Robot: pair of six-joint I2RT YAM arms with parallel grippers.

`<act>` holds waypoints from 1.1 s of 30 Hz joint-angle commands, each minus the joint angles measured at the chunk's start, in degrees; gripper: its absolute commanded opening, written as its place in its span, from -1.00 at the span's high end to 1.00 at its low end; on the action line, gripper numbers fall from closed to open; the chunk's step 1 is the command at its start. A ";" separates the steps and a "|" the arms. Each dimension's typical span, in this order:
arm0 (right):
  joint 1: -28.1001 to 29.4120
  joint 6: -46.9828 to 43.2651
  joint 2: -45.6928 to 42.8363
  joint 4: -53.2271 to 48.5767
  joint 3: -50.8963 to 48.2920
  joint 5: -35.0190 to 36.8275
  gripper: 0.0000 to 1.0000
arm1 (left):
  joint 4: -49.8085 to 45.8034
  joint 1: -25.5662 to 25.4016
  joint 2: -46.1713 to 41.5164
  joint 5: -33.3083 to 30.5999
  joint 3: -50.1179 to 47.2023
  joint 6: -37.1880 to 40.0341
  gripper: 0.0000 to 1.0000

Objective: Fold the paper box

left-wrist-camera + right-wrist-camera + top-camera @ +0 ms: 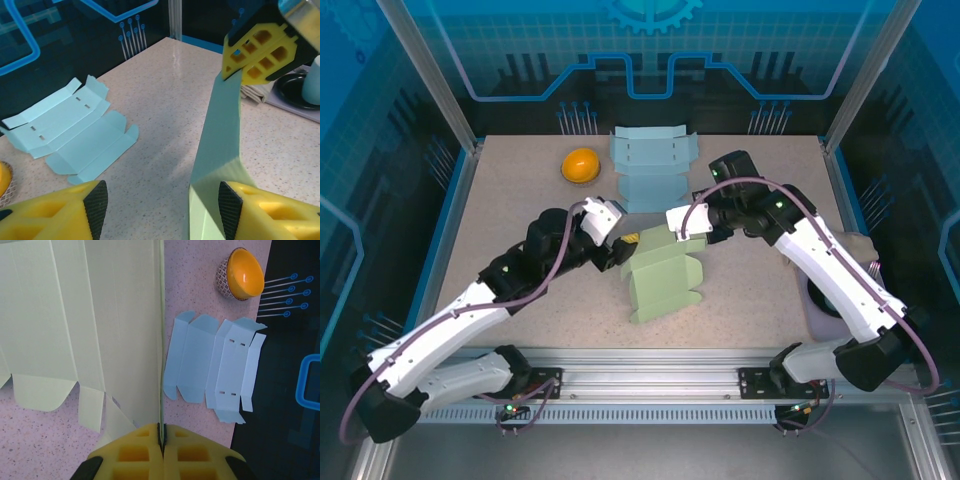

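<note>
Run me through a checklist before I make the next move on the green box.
1. Right gripper shut on the green box panel edge: ok.
2. Left gripper open: ok.
3. Panel standing inside the left gripper's gap, near one finger: ok.
4. Box tabs tucked: not ok, hanging loose.
5. Blue flat blank lying apart from the green box: ok.
6. Orange bowl away from both arms: ok.

table speckled | on it: blue flat carton; orange bowl; green paper box
</note>
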 commanded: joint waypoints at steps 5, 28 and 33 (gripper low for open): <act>2.29 -1.14 -2.36 -2.31 -0.68 -0.35 1.00 | -0.55 0.16 1.48 7.40 3.88 1.05 -0.28; 4.66 -1.25 -2.92 -3.18 -2.05 1.18 1.00 | -4.50 -1.02 0.02 16.96 3.30 11.69 -0.30; 6.14 -0.80 -2.84 -3.72 -1.32 1.20 1.00 | -6.45 -0.92 1.56 16.78 4.12 12.87 -0.28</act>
